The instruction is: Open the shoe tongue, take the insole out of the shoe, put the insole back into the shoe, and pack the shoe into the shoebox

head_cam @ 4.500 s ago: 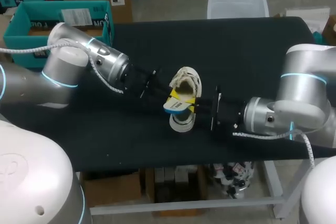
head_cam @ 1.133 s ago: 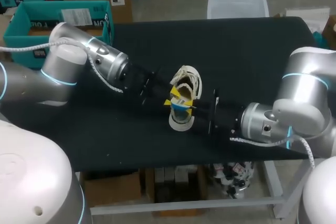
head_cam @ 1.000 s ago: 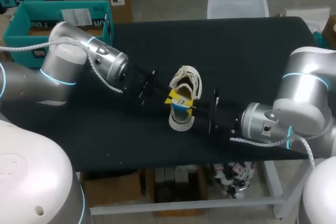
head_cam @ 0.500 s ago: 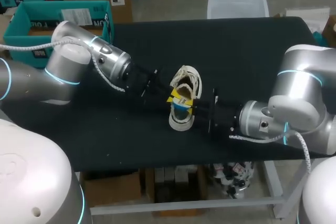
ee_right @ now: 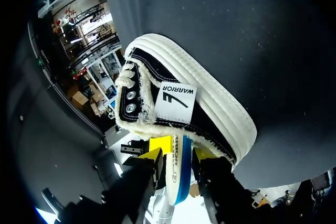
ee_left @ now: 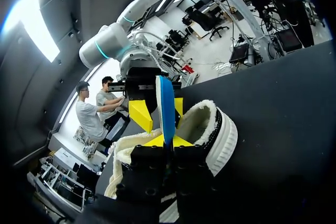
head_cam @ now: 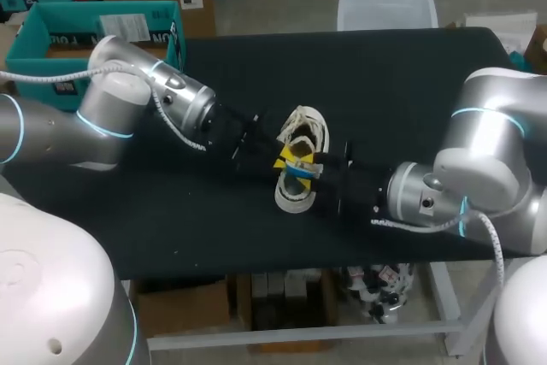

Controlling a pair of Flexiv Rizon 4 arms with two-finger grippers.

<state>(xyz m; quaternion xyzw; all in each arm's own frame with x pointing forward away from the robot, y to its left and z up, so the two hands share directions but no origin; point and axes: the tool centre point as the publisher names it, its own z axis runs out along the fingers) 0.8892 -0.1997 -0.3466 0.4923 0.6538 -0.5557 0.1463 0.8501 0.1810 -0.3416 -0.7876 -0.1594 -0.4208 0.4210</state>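
Note:
A white fleece-lined shoe (head_cam: 305, 136) stands upright mid-table. Its blue-and-white insole (head_cam: 295, 169) stands on edge at the shoe's opening. My left gripper (head_cam: 278, 160) comes in from the left and is shut on the insole. In the left wrist view the blue insole edge (ee_left: 167, 106) rises from between the fingers of my left gripper (ee_left: 169, 141), with the shoe (ee_left: 220, 135) just ahead. My right gripper (head_cam: 314, 166) faces it from the right. In the right wrist view the insole (ee_right: 179, 169) sits between the parted fingers of my right gripper (ee_right: 181, 150), under the shoe (ee_right: 210, 108).
The teal shoebox (head_cam: 51, 32) stands open at the table's back left corner. The black tabletop (head_cam: 410, 83) stretches bare behind and to the right of the shoe. A pale plastic bin (head_cam: 385, 2) sits past the far edge.
My right gripper's fingers have spread away from the insole. Both arms have edged closer to the shoe, and the insole sits lower at the opening than several seconds ago.

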